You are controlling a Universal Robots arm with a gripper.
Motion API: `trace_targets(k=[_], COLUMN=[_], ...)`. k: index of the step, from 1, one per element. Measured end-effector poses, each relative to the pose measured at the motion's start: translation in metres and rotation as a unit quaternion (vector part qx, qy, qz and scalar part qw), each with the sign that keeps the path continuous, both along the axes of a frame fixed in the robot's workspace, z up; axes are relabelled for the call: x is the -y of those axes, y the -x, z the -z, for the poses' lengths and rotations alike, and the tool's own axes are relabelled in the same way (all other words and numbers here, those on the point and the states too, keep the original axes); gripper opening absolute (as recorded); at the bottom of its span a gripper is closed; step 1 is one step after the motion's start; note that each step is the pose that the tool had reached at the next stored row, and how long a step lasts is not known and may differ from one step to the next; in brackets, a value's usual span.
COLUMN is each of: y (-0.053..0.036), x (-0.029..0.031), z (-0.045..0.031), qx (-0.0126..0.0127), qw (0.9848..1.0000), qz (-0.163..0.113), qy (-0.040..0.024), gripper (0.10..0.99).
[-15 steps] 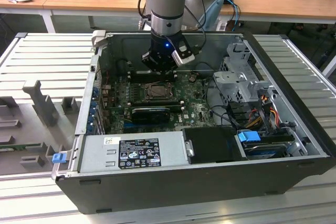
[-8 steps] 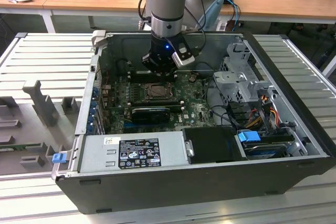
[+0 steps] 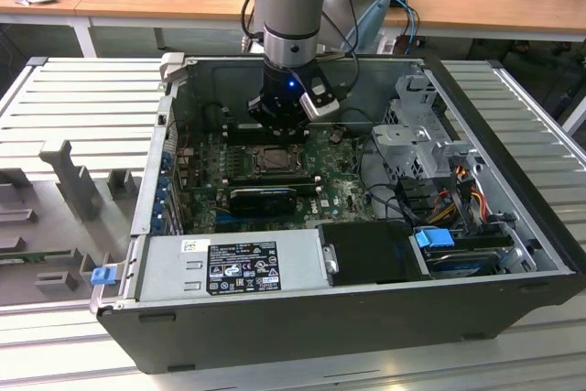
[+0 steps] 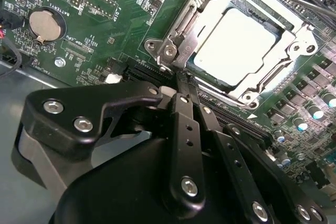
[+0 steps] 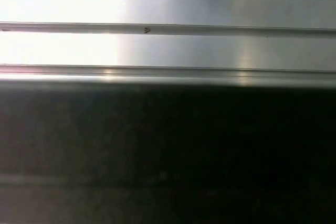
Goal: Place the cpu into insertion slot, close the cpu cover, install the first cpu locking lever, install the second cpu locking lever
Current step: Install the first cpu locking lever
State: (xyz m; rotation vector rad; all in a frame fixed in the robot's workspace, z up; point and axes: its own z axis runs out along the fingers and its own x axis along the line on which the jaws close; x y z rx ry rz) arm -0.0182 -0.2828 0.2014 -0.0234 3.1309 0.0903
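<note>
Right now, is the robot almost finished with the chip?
Partly. The chip already sits in the slot with the cover down around it. The pincer is at the slot's corner by a lever. Whether both levers are locked isn't clear.

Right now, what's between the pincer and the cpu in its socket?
In the second wrist view, only the cpu cover's silvery frame edge and a corner screw lie between the pincer and the cpu.
</note>
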Motion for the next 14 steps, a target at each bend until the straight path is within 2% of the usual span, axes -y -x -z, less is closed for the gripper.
trace_targets(k=[2,3,5,7,14], y=[-0.0002,-0.0003,-0.0002,-0.0003,-0.0002], x=[-0.0001,-0.0003,-0.0001,-0.0001,0.0045], z=[0.0002,-0.0020,-0.0121,-0.0170,-0.0171], qx=[0.0000,0.0004,0.0001,0.0002,0.0001], qw=[1.0000,1.0000,1.0000,1.0000,1.0000], qz=[0.000,0.000,0.000,0.000,0.000], qy=[-0.0005,-0.0011,-0.0003,0.0001,0.0002], gripper=[0.106,0.106,0.106,0.106,0.106])
